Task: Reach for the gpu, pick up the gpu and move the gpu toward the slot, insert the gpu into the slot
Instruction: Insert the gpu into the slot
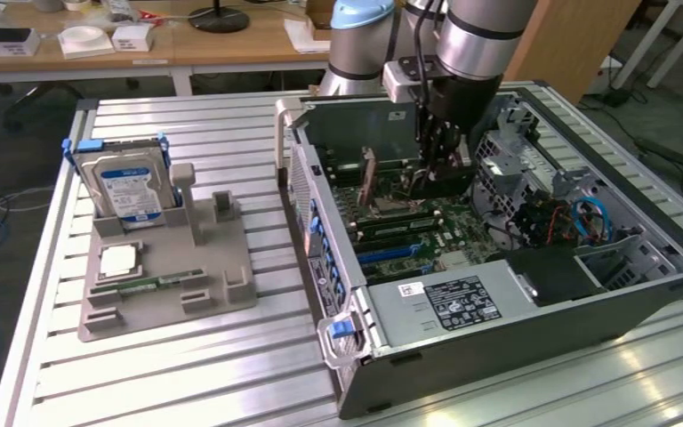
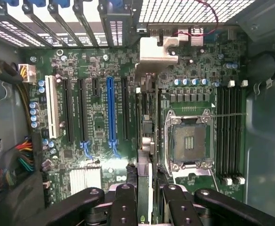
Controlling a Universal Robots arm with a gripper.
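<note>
We see the gripper (image 2: 147,192) closed on the gpu (image 2: 145,141). Its two black fingers (image 2: 124,205) press the card from either side, and the card runs edge-on straight out from between them. The card's metal bracket (image 2: 157,49) is at the end farthest from the gripper, near the vented back wall. In the exterior view the gripper sits lowered inside the open computer case (image 1: 532,302), over the green motherboard (image 2: 95,155). On one side of the gripped card, just beside it, we find the square processor socket (image 2: 190,141). On the other side a black connector (image 2: 124,109) lies parallel and near, and past it is the slot (image 2: 110,113), blue, long and unoccupied. We cannot tell how far above the board the card's lower edge hangs.
</note>
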